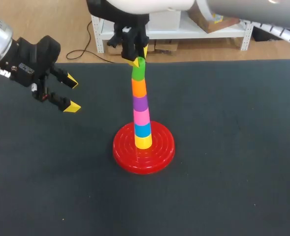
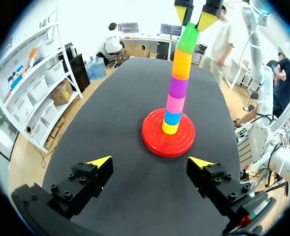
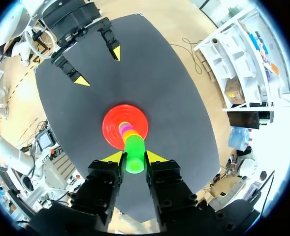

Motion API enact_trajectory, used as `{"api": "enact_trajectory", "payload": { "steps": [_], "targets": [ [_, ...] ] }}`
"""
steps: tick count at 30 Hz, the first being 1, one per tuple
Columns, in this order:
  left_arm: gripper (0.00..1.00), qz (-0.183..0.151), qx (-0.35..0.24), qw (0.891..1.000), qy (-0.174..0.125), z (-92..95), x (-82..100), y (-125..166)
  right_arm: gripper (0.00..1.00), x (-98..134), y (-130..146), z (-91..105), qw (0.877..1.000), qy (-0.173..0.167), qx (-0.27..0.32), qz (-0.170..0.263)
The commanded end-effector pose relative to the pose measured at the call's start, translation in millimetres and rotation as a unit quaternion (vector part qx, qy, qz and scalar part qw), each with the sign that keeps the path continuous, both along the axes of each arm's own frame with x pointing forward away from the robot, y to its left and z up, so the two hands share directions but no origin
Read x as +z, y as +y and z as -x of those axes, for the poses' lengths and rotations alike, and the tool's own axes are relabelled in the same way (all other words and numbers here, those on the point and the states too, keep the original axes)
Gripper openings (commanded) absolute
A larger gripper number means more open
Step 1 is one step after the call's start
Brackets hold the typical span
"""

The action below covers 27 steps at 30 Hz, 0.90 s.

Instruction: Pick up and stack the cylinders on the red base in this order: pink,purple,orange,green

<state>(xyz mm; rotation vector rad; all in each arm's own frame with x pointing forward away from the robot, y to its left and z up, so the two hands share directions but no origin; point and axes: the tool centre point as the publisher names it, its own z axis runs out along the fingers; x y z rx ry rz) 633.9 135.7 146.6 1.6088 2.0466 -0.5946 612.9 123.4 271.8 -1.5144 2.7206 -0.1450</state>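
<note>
A red base (image 1: 154,152) lies at the middle of the black table. On it rises a leaning stack: yellow (image 1: 144,141), blue (image 1: 143,130), pink (image 1: 141,116), purple (image 1: 140,103), orange (image 1: 139,87), with the green cylinder (image 1: 138,71) on top. My right gripper (image 1: 138,58) is above the stack, shut on the green cylinder (image 3: 134,153), whose sides both yellow tips touch. My left gripper (image 1: 72,93) hangs open over the table's left part, well apart from the stack, with nothing between its fingers. The left wrist view shows the stack (image 2: 177,91) and the base (image 2: 154,140) ahead of that gripper (image 2: 151,162).
The black mat (image 1: 233,147) covers the whole table around the base. Nothing else lies on it.
</note>
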Motion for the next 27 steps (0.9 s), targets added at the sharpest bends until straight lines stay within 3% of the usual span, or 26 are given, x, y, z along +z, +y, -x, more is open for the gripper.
{"api": "enact_trajectory", "payload": {
  "steps": [1, 18, 27],
  "targets": [
    [1.00, -0.001, 0.000, 1.000, 0.001, -0.4, 0.0, 0, 0.00, -10, 7, -10.7, 1.000, 0.018, -0.002, 0.010],
    [1.00, -0.001, 0.000, 1.000, 0.001, -0.4, 0.0, 0, 0.00, -2, 6, -11.2, 1.000, 0.023, 0.000, 0.003],
    [1.00, -0.001, 0.000, 1.000, 0.001, -0.4, 0.0, 0, 0.00, -8, 7, -11.1, 0.999, 0.028, 0.002, 0.024]
  ]
}}
